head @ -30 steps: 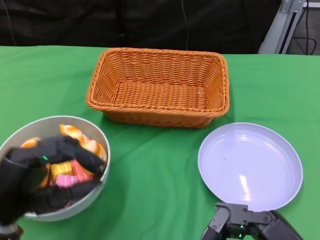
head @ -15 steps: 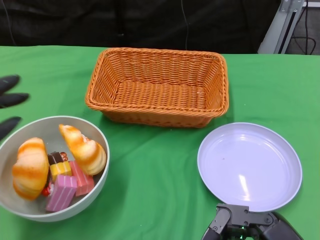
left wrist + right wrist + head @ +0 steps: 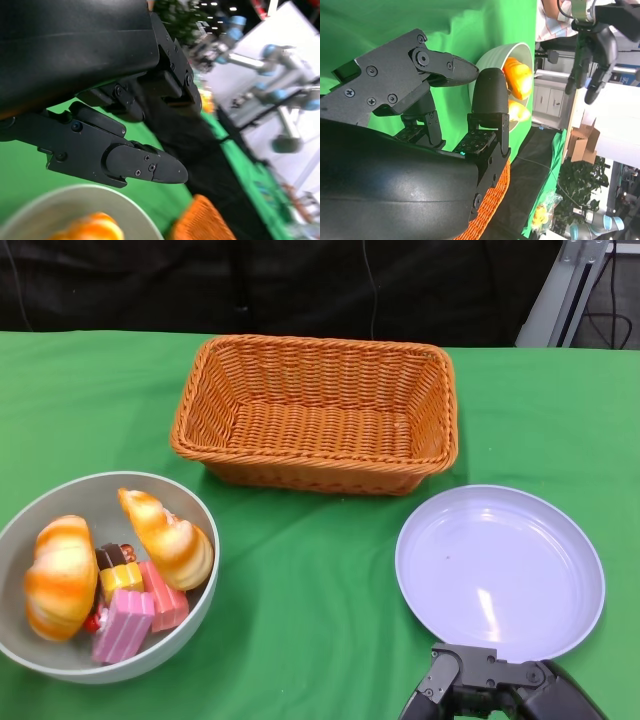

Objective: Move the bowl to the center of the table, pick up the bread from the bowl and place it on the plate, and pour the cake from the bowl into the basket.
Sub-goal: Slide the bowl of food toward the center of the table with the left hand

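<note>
A grey bowl sits at the table's near left. It holds two orange-striped bread pieces and pink and yellow cake pieces. The wicker basket stands behind the middle, and the pale plate lies at the near right. My right hand stays low at the near edge, just in front of the plate, holding nothing. My left hand is outside the head view. The right wrist view shows that left hand raised beyond the bowl with fingers spread. In its own view the left hand is bare-fingered over the bowl's rim.
Green cloth covers the table. There is open cloth between bowl, basket and plate. A dark curtain hangs behind the far edge, and a metal stand rises at the back right. A room with other robot arms shows in both wrist views.
My left hand has moved left from over the bowl and left the head view, uncovering the bread and cake. The bowl, basket, plate and right hand have stayed put.
</note>
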`<state>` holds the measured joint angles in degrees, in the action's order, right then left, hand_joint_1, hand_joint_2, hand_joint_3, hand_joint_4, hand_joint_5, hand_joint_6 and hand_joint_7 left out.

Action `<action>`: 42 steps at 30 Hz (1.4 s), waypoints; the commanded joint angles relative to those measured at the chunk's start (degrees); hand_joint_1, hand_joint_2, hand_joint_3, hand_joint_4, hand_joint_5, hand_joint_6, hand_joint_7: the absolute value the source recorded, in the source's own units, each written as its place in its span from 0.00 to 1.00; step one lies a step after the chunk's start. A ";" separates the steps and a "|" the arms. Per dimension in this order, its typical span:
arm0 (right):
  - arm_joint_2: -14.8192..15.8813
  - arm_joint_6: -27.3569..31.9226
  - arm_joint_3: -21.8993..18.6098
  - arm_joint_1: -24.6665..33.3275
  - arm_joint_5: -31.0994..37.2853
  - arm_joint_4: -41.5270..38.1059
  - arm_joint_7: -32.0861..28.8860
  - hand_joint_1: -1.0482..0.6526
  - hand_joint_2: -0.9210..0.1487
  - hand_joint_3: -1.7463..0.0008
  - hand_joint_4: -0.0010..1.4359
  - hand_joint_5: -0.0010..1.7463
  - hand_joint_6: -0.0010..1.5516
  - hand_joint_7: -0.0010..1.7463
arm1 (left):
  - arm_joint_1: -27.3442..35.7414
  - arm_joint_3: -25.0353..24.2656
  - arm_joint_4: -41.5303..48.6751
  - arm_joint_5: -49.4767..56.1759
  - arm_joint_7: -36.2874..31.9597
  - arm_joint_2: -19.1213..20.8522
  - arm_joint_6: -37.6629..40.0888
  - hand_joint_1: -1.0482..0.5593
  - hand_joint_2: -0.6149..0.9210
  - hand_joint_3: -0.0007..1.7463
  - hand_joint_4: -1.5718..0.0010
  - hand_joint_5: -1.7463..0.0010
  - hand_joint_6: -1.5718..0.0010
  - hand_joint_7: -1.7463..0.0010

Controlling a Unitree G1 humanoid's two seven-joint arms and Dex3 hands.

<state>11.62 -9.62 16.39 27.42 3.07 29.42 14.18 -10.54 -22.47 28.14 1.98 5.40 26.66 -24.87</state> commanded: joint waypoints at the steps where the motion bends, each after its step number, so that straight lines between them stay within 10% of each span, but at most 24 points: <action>1: 0.12 -0.47 -0.13 0.04 -0.12 -0.04 -0.21 0.45 0.32 0.57 0.54 0.88 0.51 0.64 | -0.25 2.27 0.17 2.82 0.17 3.71 6.40 0.26 1.00 0.15 0.75 0.99 0.73 1.00; 42: 0.13 -0.41 0.79 -0.46 0.23 -0.80 -0.19 0.45 0.32 0.57 0.55 0.88 0.52 0.63 | 3.71 9.72 -22.25 -12.03 26.34 8.06 55.02 0.22 1.00 0.23 0.96 0.99 0.96 0.99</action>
<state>11.52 -9.62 17.04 26.80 3.07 28.66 14.10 -7.67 -13.11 7.53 -9.84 30.92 33.34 29.33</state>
